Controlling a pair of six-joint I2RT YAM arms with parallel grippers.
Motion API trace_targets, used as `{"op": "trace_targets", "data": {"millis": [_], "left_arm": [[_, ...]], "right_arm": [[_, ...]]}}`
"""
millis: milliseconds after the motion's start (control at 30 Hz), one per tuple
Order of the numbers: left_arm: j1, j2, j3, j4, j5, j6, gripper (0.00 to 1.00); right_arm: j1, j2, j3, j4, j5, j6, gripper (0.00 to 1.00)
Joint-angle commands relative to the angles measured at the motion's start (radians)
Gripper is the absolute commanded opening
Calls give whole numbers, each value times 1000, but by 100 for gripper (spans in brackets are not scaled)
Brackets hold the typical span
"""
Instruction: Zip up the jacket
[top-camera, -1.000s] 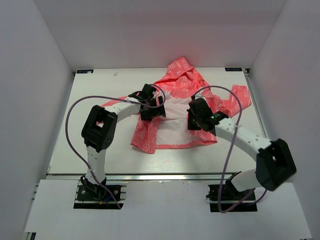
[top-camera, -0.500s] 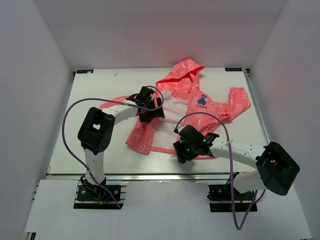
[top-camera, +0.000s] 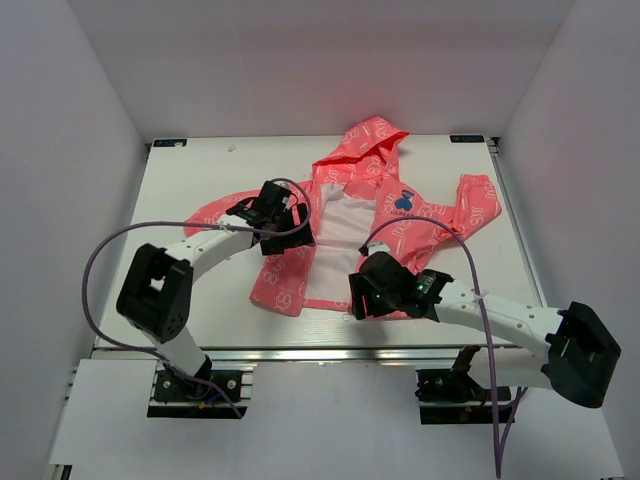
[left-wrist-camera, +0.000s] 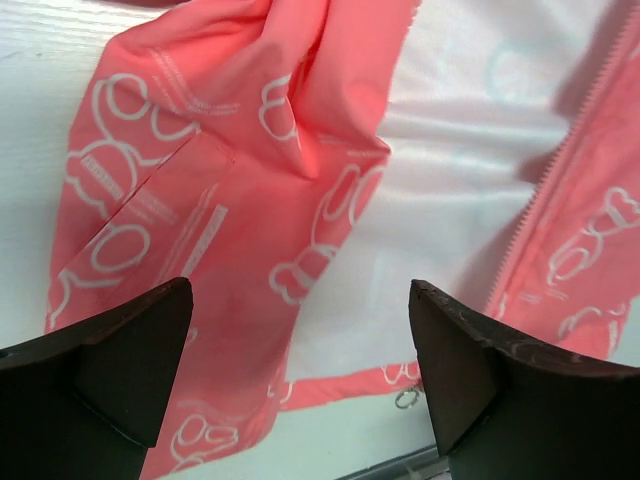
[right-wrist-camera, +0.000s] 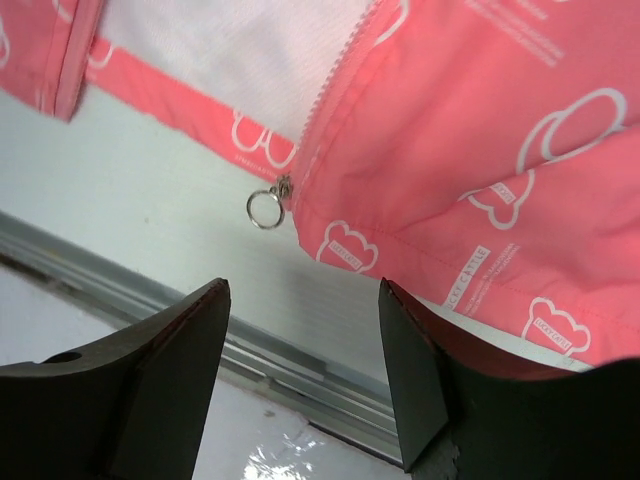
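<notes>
Overhead, the jacket (top-camera: 425, 215) lies face up and unzipped on the table (top-camera: 200, 290), hood (top-camera: 370, 140) toward the far edge, white lining bared between the two front panels, a blue emblem (top-camera: 404, 200) on the right panel. The wrist cameras show the fastening. The right wrist view catches the zipper pull ring (right-wrist-camera: 265, 209) at the right panel's hem corner, lying on bare table just short of the metal rail (right-wrist-camera: 250, 345) at the near edge. The right gripper (right-wrist-camera: 303, 290) hovers there with its jaws apart and nothing between them. The left wrist view shows the left panel folded and creased. The left gripper (left-wrist-camera: 298, 300) is spread wide above it and holds nothing. Bare table lies left of the jacket, while the hem sits close to the near edge.
</notes>
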Motion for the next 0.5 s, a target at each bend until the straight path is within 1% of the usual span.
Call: {"op": "trace_targets", "data": {"millis": [0, 100, 200, 333, 467], "left_arm": [[-4, -107, -43, -24, -34, -9, 98], [-4, -150, -69, -61, -74, -32, 98], [-4, -193, -112, -82, -73, -46, 98], [-4, -234, -180, -74, -77, -52, 98], [-4, -234, -206, -94, -68, -54, 98]], "right_arm": [[26, 27, 47, -28, 126, 146, 66], [35, 83, 67, 2, 160, 178, 65], [37, 143, 93, 12, 194, 202, 61], [37, 217, 112, 23, 218, 236, 52], [37, 263, 109, 46, 211, 242, 49]]}}
